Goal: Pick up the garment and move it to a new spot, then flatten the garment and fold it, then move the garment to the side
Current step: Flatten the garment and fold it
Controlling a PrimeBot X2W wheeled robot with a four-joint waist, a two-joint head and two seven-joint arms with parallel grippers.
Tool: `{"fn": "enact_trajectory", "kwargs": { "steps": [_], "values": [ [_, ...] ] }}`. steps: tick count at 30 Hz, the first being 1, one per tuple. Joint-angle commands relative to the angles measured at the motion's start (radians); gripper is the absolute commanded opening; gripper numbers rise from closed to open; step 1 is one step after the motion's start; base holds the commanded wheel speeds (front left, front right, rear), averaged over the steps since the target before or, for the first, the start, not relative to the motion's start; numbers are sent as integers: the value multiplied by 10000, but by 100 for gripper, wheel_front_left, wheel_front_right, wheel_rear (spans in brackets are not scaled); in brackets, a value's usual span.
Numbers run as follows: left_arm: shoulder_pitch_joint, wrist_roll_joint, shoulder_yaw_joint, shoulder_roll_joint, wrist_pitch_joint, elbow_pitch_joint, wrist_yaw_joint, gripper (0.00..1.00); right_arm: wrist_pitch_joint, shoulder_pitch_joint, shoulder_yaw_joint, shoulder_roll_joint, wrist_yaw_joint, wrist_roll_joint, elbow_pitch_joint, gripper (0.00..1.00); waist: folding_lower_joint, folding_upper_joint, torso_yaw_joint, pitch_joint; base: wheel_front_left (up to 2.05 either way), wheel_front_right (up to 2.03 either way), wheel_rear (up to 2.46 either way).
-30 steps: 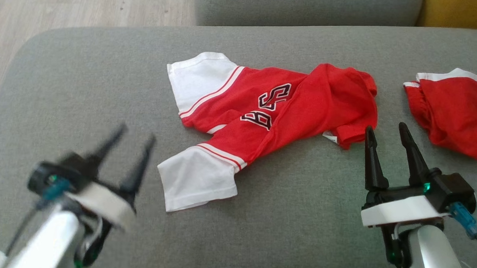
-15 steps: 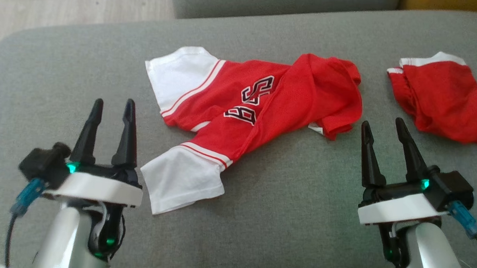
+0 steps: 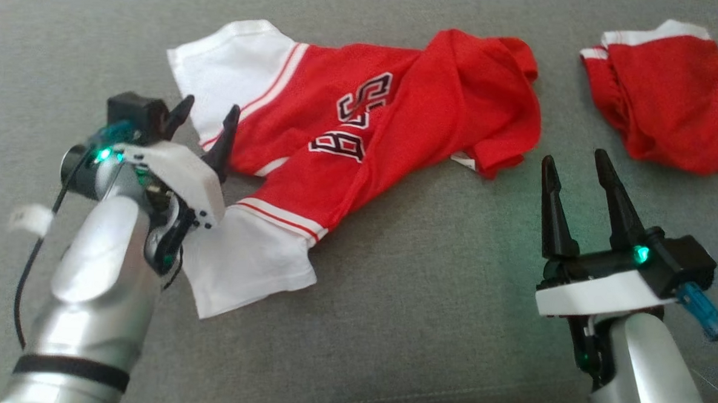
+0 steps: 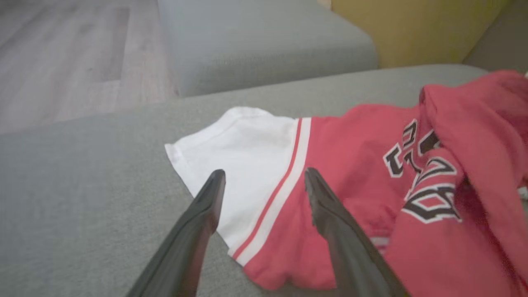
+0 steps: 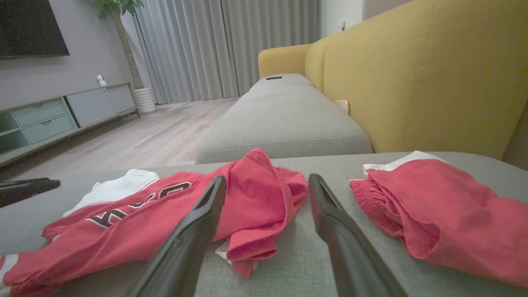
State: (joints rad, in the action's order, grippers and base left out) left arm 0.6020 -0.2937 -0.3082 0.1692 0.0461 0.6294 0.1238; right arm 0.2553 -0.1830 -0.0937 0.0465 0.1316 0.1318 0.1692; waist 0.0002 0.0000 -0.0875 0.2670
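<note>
On grey cushion [image 3: 427, 301]: red jersey [image 3: 412, 101] crumpled, mid-seat.
My L gripper [image 3: 211, 105] hangs over its white sleeve [image 3: 231, 69], jaws apart; R gripper [image 3: 573, 157] near hem, jaws apart too, both empty.

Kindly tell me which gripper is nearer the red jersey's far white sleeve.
Left. The left gripper hovers at the white sleeve; the right gripper sits past the jersey's hem.

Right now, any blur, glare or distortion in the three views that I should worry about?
Head view: left gripper slightly blurred, right gripper crisp, its green light tinting the grey fabric cushion. Left wrist view: hazy, washed out; the red-and-white lettered jersey softens toward the right edge. Right wrist view: sharpest, jersey folds clear, mild wide-angle stretch at the edges, no glare.
</note>
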Motion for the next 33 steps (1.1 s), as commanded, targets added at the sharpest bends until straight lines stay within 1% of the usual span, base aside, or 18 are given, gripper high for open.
{"fn": "enact_trajectory", "kwargs": {
  "steps": [1, 4, 11, 15, 16, 18, 19, 20, 22, 25, 31, 33],
  "values": [
    [683, -248, -26, 438, -365, 216, 53, 100, 65, -387, -270, 37, -9, -2, -330, 100, -2, 0, -276, 284, 0, 0, 0],
    [1349, -722, -1066, 747, -879, 727, 63, 100, 65, -502, -322, 37, -9, 42, -312, 100, -2, 0, -479, 467, 0, 0, 0],
    [2544, -1697, -3221, 1811, -2040, 1692, 67, 100, 65, -735, -477, 37, -9, 159, -320, 100, -2, 0, -876, 850, 0, 0, 0],
    [2991, -2460, -4247, 2146, -2718, 1954, 67, 100, 65, -823, -508, 37, -9, 202, -361, 100, -2, 0, -1012, 1053, 0, 0, 0],
    [2991, -2460, -4247, 2146, -2718, 1954, 67, 100, 65, -823, -508, 37, -9, 202, -361, 100, -2, 0, -1012, 1053, 0, 0, 0],
    [3165, -2883, -4742, 2319, -3074, 1995, 68, 100, 65, -859, -512, 37, -9, 217, -387, 100, -2, 0, -1061, 1131, 0, 0, 0],
    [3222, -3125, -5021, 2407, -3325, 1986, 68, 85, 65, -871, -507, 37, -9, 224, -402, 100, -2, 0, -1077, 1165, 0, 0, 0],
    [3299, -3348, -5273, 2519, -3485, 1933, 68, 1, 65, -881, -499, 37, -9, 232, -417, 100, -2, 0, -1088, 1195, 0, 0, 0],
    [3517, -3713, -5644, 2793, -3588, 1837, 68, 0, 65, -901, -482, 37, -9, 242, -437, 100, -2, 0, -1092, 1243, 0, 0, 0],
    [4073, -3864, -5763, 3203, -3128, 2040, 68, 0, 65, -922, -451, 37, -9, 244, -468, 100, -2, 0, -1077, 1311, 0, 0, 0],
    [5263, -3514, -5779, 3693, -2061, 2889, 63, 0, 65, -1029, -453, 37, -9, 213, -449, 100, -2, 0, -1026, 1360, 0, 0, 0],
    [5660, -3354, -5728, 3789, -1654, 3180, -50, 0, 65, -1063, -468, 37, -9, 200, -447, 100, -2, 0, -1013, 1363, 0, 0, 0]
  ]
}}
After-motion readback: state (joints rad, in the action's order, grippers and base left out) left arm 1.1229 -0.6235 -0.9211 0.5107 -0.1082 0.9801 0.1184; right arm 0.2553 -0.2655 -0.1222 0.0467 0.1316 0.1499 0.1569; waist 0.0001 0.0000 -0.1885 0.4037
